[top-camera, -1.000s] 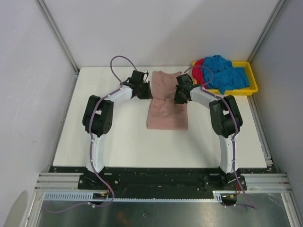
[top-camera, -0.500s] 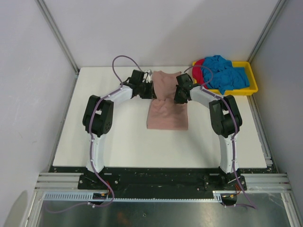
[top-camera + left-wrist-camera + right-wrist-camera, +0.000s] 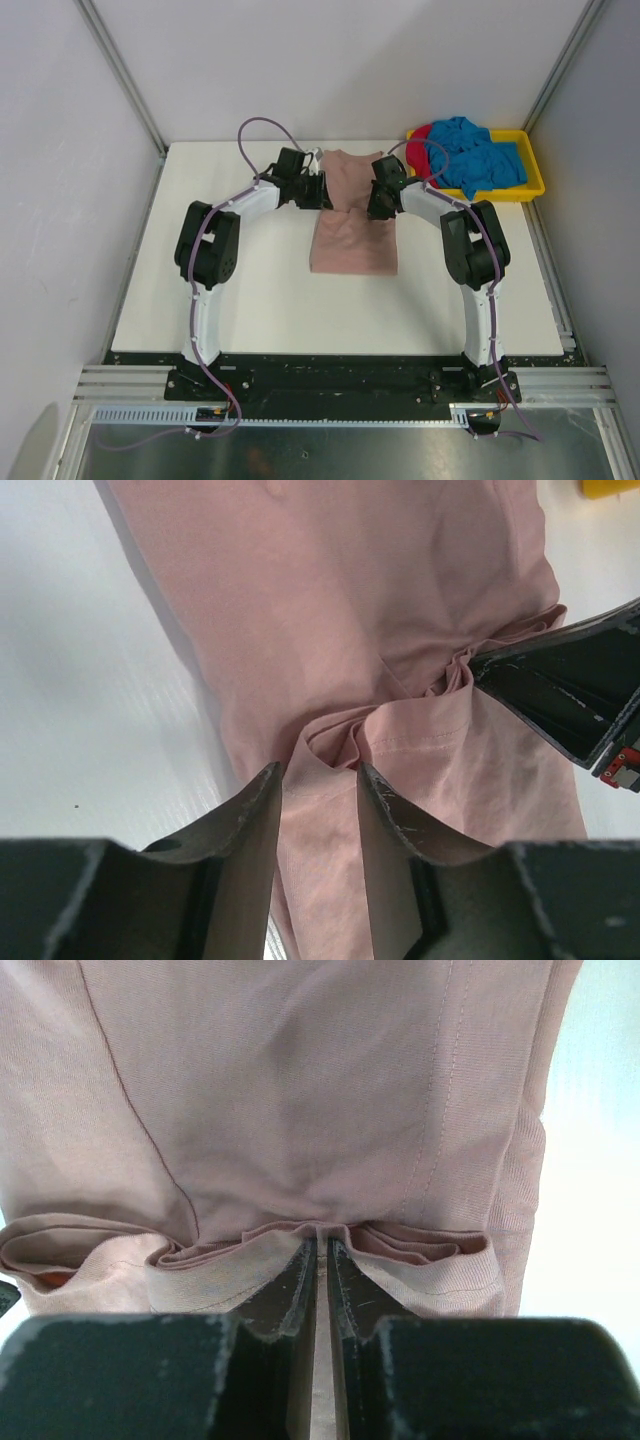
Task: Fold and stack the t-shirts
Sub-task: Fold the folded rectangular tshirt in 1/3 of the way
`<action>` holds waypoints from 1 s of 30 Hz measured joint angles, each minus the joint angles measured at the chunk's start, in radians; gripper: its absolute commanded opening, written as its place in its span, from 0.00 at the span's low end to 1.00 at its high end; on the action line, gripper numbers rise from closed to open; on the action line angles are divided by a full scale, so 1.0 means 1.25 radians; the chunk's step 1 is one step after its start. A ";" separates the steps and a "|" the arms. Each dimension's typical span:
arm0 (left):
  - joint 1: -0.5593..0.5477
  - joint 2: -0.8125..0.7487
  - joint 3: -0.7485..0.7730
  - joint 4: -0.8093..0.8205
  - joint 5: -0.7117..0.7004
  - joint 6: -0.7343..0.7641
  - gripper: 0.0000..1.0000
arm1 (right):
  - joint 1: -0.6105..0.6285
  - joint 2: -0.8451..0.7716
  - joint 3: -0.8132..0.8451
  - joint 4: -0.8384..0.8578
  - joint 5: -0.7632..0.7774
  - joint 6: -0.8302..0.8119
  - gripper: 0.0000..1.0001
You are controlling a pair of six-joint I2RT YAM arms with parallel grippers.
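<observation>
On the white surface (image 3: 250, 300), the left gripper (image 3: 320, 193) sits at the left edge of the dusty pink cloth t-shirt (image 3: 352, 240). It has edged slightly closer to the shirt than a second ago. In the left wrist view its jaws stand apart, with a puckered fold of pink cloth just past the tips. The t-shirt lies mid-surface between the two arms, its lower half flat and its place unchanged. At the shirt's right edge the right gripper (image 3: 374, 207) has not moved, and its jaws are pressed together on a bunched hem. Far right, a yellow plastic tray (image 3: 530, 187) holds a crumpled bright blue shirt (image 3: 475, 155) and a red shirt (image 3: 420, 140), as before.
</observation>
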 measured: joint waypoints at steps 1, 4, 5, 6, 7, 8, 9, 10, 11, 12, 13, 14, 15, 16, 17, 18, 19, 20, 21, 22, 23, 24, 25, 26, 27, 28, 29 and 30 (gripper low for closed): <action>0.000 0.001 0.000 0.001 -0.002 0.000 0.39 | 0.000 0.000 0.000 0.000 0.000 0.000 0.12; 0.000 0.006 0.000 0.005 -0.010 0.002 0.37 | 0.000 0.001 0.002 -0.002 0.000 0.000 0.12; 0.000 0.009 0.000 0.005 -0.013 0.005 0.37 | 0.000 0.001 0.003 -0.003 0.000 0.000 0.12; 0.000 0.012 0.000 0.005 -0.016 0.006 0.36 | 0.000 0.001 0.003 -0.004 0.000 0.000 0.12; 0.000 0.015 0.000 0.005 -0.019 0.006 0.35 | 0.001 0.001 0.005 -0.005 0.000 0.000 0.12; 0.000 0.018 0.000 0.005 -0.021 0.006 0.35 | 0.001 0.001 0.006 -0.006 0.000 0.000 0.12; 0.000 0.021 0.000 0.005 -0.022 0.006 0.33 | 0.001 0.002 0.007 -0.006 0.000 0.000 0.12; 0.000 0.023 0.000 0.005 -0.022 0.006 0.32 | 0.001 0.002 0.009 -0.007 0.000 0.000 0.12; 0.000 0.024 0.000 0.005 -0.022 0.006 0.29 | 0.001 0.004 0.012 -0.007 0.000 0.000 0.12; 0.000 0.024 0.000 0.005 -0.022 0.006 0.26 | 0.001 0.004 0.012 -0.008 0.000 0.000 0.12; 0.000 0.024 0.000 0.005 -0.022 0.006 0.22 | 0.001 0.004 0.013 -0.008 0.000 0.000 0.12; 0.000 0.024 0.000 0.005 -0.022 0.006 0.16 | 0.001 0.004 0.013 -0.009 0.000 0.000 0.12; 0.000 0.024 0.000 0.006 -0.022 0.006 0.12 | 0.001 0.005 0.013 -0.009 0.000 0.000 0.12; 0.000 0.024 0.000 0.006 -0.024 0.006 0.06 | 0.001 0.005 0.013 -0.009 0.000 0.000 0.12; 0.000 0.024 0.000 0.006 -0.027 0.006 0.03 | 0.002 0.005 0.013 -0.009 0.000 0.000 0.12; 0.000 0.024 0.000 0.006 -0.029 0.005 0.02 | 0.002 0.006 0.013 -0.010 0.000 0.000 0.12; 0.000 0.024 0.000 0.006 -0.034 0.005 0.01 | 0.002 0.007 0.013 -0.010 0.000 0.000 0.12; 0.000 0.024 0.000 0.006 -0.040 0.004 0.00 | 0.002 0.008 0.013 -0.010 0.001 0.000 0.12; 0.000 0.024 0.000 0.006 -0.049 0.005 0.00 | 0.002 0.009 0.013 -0.010 0.001 0.000 0.12; 0.000 0.024 0.000 0.006 -0.058 0.004 0.00 | 0.002 0.009 0.013 -0.010 0.002 0.000 0.12; 0.000 0.024 0.000 0.006 -0.069 0.004 0.00 | 0.002 0.009 0.013 -0.010 0.002 0.000 0.11; 0.000 0.024 0.000 0.006 -0.080 0.004 0.00 | 0.002 0.009 0.013 -0.010 0.003 0.000 0.11; -0.001 0.024 0.000 0.006 -0.093 0.003 0.00 | 0.002 0.009 0.013 -0.010 0.004 0.000 0.11; -0.001 0.024 0.000 0.006 -0.105 0.003 0.00 | 0.002 0.009 0.013 -0.010 0.005 0.000 0.11; -0.001 0.024 0.000 0.006 -0.114 0.003 0.00 | 0.002 0.009 0.013 -0.010 0.006 0.000 0.11; -0.001 0.024 0.000 0.006 -0.124 0.002 0.00 | 0.002 0.009 0.013 -0.010 0.006 0.001 0.11; -0.001 0.024 0.000 0.006 -0.134 0.001 0.00 | 0.001 0.009 0.013 -0.009 0.006 0.001 0.11; -0.001 0.024 0.000 0.006 -0.141 -0.003 0.00 | 0.001 0.009 0.013 -0.010 0.007 0.001 0.11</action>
